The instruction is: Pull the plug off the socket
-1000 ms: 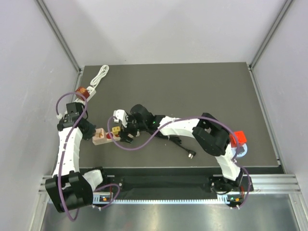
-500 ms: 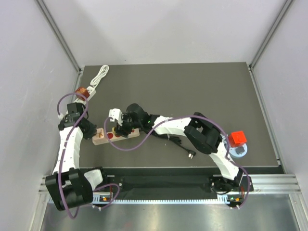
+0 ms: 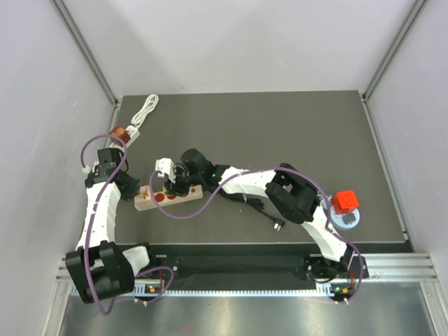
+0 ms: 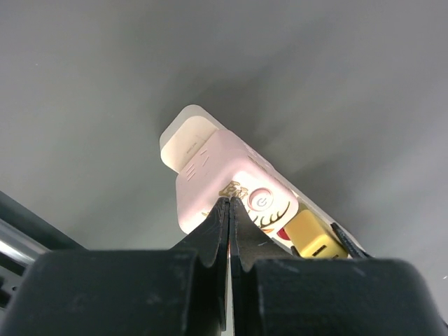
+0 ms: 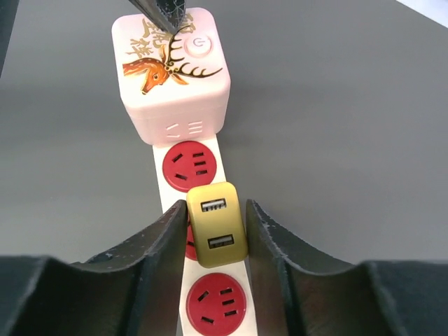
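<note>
The socket is a white power strip (image 3: 148, 199) with red outlets (image 5: 187, 166) and a pink deer-printed end block (image 5: 171, 77), lying on the dark table left of centre. A yellow two-port USB plug (image 5: 217, 224) sits in the strip's middle outlet. My right gripper (image 5: 215, 205) is closing on the plug, one finger on each side. My left gripper (image 4: 229, 203) is shut, its tips pressed on top of the pink block beside the power button (image 4: 260, 200). In the top view the right gripper (image 3: 173, 185) covers the plug.
A coiled white cable (image 3: 146, 108) and an orange object (image 3: 120, 132) lie at the back left edge. A black lead with a plug (image 3: 277, 223) trails on the table under the right arm. A red cube (image 3: 344, 201) rests on a round disc at the right.
My right gripper has moved left along the strip and is closing from wide open onto the yellow plug. The strip has swung slightly. The left gripper has stayed shut on the pink end.
</note>
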`<state>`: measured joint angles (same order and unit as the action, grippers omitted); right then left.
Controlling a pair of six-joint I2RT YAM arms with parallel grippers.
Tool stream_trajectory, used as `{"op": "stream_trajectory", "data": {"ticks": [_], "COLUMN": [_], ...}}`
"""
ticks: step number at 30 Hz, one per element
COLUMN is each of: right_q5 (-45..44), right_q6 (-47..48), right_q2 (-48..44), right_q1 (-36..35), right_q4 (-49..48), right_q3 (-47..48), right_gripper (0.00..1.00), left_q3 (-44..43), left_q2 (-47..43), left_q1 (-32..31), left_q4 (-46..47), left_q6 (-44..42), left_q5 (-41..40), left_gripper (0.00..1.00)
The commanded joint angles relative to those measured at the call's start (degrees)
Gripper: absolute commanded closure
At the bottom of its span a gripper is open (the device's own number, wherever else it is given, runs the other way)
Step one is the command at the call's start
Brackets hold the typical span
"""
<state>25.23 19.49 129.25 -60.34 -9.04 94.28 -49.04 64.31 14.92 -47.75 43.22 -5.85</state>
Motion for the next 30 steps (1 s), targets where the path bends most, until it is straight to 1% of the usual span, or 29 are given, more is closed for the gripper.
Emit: {"op": "stream_trajectory", "data": {"ticks": [1,3,7,10,12,16,19,22,25,26,30], "right_q5": [3.68,3.86,3.68,3.86,3.42,0.88,-0.62,-0.19,-0.18,-0.45,-2.03], "right_q6": [1.43,1.87,1.96,1.87,1.96,1.00,-1.02,-2.26,-1.91,-1.47,-1.20], "right_q2": [1.18,1.70,1.71,1.88,2.06,1.53,-0.05,-1.37,-1.28,-1.11,-1.19], "right_q1": [-1.27,-1.45,-1.71,-1.80,-2.24,-2.68,-2.94,-3.03,-3.30,-3.47,-3.65], "right_q4": [1.12,2.97,3.59,4.55,4.99,5.61,3.95,2.98,3.76,4.72,4.82], "right_q3": [4.07,5.30,5.12,5.56,6.09,7.41,7.41,7.15,8.11,8.29,7.85], "right_gripper": [0.64,0.66,0.67,0.74,0.76,1.00,1.00,1.00,1.00,1.00,1.00], "left_q3": [4.47,5.00,6.05,7.37,8.42,9.40,9.22,8.61,6.24,5.71,3.08], "left_q2": [2.74,2.92,3.89,4.24,4.59,5.21,4.68,3.81,2.49,1.96,-2.51], "left_q1": [0.46,0.46,0.38,0.46,0.46,0.38,0.38,0.38,0.38,0.38,0.38], "left_q4": [-4.37,-4.46,-4.90,-5.16,-4.90,-4.81,-5.25,-5.43,-5.86,-5.61,-5.52], "left_q6": [2.04,2.65,3.88,4.85,5.29,5.82,6.08,5.56,3.10,2.57,0.11], "left_q5": [-2.15,-1.54,-1.36,-1.27,-1.19,-0.83,-1.45,-2.24,-0.92,0.82,4.34], "left_gripper": [1.00,1.00,1.00,1.00,1.00,1.00,1.00,1.00,1.00,1.00,1.00]}}
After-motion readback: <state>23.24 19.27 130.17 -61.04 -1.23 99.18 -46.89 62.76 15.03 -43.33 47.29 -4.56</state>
